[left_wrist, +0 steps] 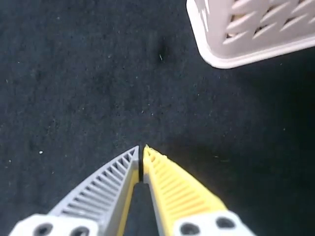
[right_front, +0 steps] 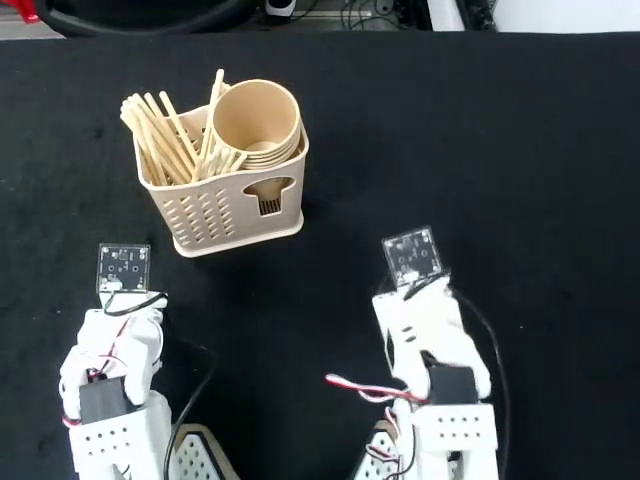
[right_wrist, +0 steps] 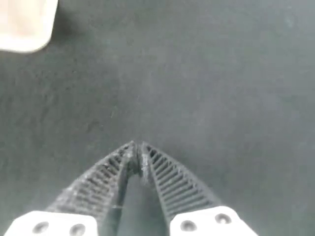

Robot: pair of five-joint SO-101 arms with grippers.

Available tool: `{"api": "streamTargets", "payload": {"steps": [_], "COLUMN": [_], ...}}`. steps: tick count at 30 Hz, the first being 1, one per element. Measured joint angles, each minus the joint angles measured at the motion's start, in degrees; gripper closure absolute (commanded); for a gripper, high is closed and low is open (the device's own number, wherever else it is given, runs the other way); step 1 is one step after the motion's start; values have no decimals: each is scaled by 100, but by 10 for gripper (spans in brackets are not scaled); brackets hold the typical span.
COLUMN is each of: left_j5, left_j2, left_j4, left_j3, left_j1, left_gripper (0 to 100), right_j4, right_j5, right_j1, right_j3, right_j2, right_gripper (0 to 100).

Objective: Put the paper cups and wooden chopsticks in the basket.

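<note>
Left gripper (left_wrist: 142,147) and right gripper (right_wrist: 136,145): I read both closed, empty. Beige slotted plastic basket (right_front: 215,215), upper left, holds tan paper cups (right_front: 250,120) and wooden chopsticks (right_front: 160,135); left gripper nearer.

The right tool (right_wrist: 135,150) hangs over the dark worktop (right_wrist: 221,73), its tips pressed together. The corner of a pale basket (right_wrist: 24,24) sits well apart from it.
</note>
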Motion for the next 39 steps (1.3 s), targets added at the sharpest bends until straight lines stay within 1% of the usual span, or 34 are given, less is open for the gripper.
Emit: {"api": "streamTargets", "payload": {"steps": [4, 8, 14, 39], "left_j5": [-18, 0, -9, -9], "left_j2": [0, 0, 0, 0], "left_j4": [9, 9, 9, 9], "left_j3": [0, 0, 0, 0], "left_j1": [-237, -598, -651, -651], "left_gripper": [970, 970, 970, 970], "right_j4": [1380, 1978, 2110, 2110], "right_j5": [0, 9, 9, 9], "right_j1": [53, 114, 149, 149], "right_j3": [-18, -26, -26, -26], "right_j2": [-738, -782, -782, -782], "right_gripper": [987, 987, 987, 987]}}
